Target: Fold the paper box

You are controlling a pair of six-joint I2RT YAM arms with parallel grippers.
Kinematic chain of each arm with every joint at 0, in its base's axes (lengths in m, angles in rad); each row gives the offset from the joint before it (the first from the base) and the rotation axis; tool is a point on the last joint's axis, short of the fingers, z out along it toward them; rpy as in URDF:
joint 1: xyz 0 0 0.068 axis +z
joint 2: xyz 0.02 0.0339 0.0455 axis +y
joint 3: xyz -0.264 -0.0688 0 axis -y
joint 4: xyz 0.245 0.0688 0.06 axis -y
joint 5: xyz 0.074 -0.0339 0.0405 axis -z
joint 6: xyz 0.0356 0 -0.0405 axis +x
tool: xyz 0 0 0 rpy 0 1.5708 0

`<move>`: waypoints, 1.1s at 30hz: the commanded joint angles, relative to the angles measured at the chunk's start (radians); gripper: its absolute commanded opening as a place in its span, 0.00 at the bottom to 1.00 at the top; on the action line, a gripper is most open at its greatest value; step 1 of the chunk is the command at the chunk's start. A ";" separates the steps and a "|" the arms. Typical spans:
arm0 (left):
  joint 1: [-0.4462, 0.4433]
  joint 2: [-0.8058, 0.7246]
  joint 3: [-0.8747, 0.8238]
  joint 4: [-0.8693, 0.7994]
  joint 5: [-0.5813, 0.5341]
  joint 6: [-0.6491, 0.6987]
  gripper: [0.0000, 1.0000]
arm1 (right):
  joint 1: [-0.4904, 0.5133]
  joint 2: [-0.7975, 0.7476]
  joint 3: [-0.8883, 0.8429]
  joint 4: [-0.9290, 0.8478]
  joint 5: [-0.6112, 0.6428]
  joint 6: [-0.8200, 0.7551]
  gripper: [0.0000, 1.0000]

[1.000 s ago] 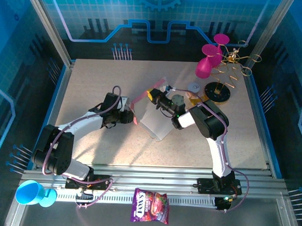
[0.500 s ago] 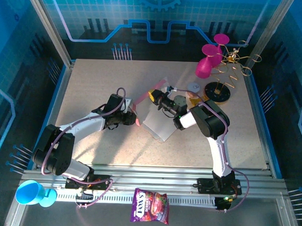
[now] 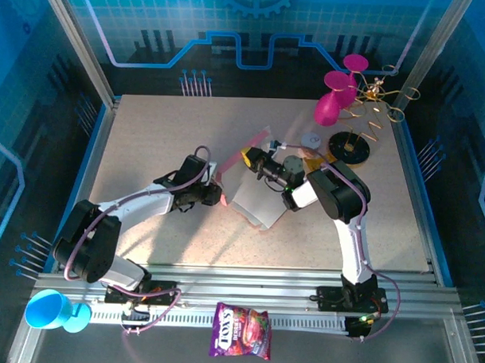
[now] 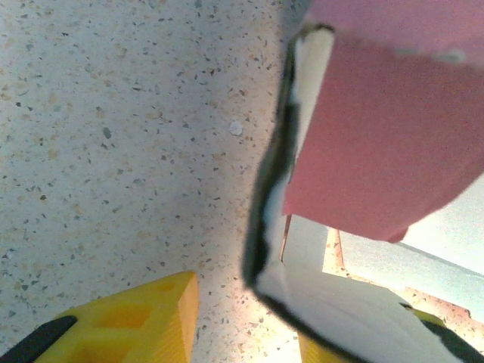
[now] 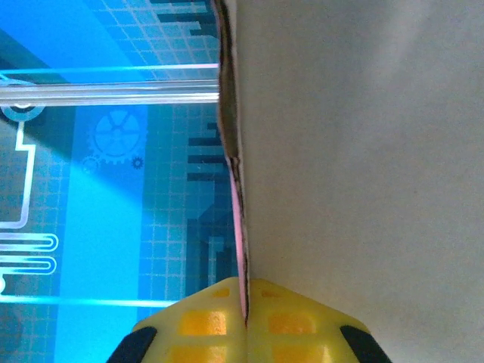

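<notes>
We see the right gripper [image 5: 243, 295] pinching the paper box [image 3: 258, 199], the left gripper [image 3: 216, 195] half-open; snack bag's large brand print readable.

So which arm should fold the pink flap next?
Left. The left gripper sits open at the pink flap, while the right gripper is shut on the box, steadying it.

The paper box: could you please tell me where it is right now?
In the top view the paper box sits near the middle, between the left gripper and the right gripper, which pinches its far edge.
</notes>
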 commanded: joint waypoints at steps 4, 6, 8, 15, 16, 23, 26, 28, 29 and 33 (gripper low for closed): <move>-0.047 -0.023 -0.023 0.035 -0.086 -0.001 0.39 | -0.010 -0.014 -0.041 -0.012 -0.106 -0.050 0.00; -0.064 -0.025 -0.025 0.037 -0.104 -0.005 0.39 | -0.012 -0.017 -0.042 -0.011 -0.121 -0.059 0.00; -0.081 -0.029 -0.026 0.038 -0.121 -0.012 0.39 | -0.013 -0.019 -0.034 -0.010 -0.148 -0.072 0.00; -0.117 -0.037 -0.031 0.045 -0.164 -0.035 0.39 | -0.018 -0.031 -0.039 -0.010 -0.185 -0.101 0.00; -0.121 -0.038 -0.032 0.044 -0.173 -0.038 0.39 | -0.019 -0.034 -0.038 -0.011 -0.194 -0.105 0.00; -0.146 -0.043 -0.024 0.047 -0.210 -0.046 0.40 | -0.031 -0.051 -0.101 -0.010 -0.203 -0.130 0.00; -0.160 -0.041 -0.023 0.050 -0.216 -0.053 0.40 | -0.042 -0.056 -0.131 -0.010 -0.214 -0.142 0.00; -0.174 -0.045 -0.026 0.051 -0.225 -0.061 0.39 | -0.049 -0.057 -0.141 -0.010 -0.222 -0.145 0.00; -0.182 -0.050 -0.028 0.054 -0.230 -0.068 0.40 | -0.053 -0.059 -0.144 -0.010 -0.226 -0.146 0.00; -0.214 -0.056 -0.037 0.067 -0.245 -0.086 0.40 | -0.067 -0.054 -0.149 -0.010 -0.247 -0.150 0.00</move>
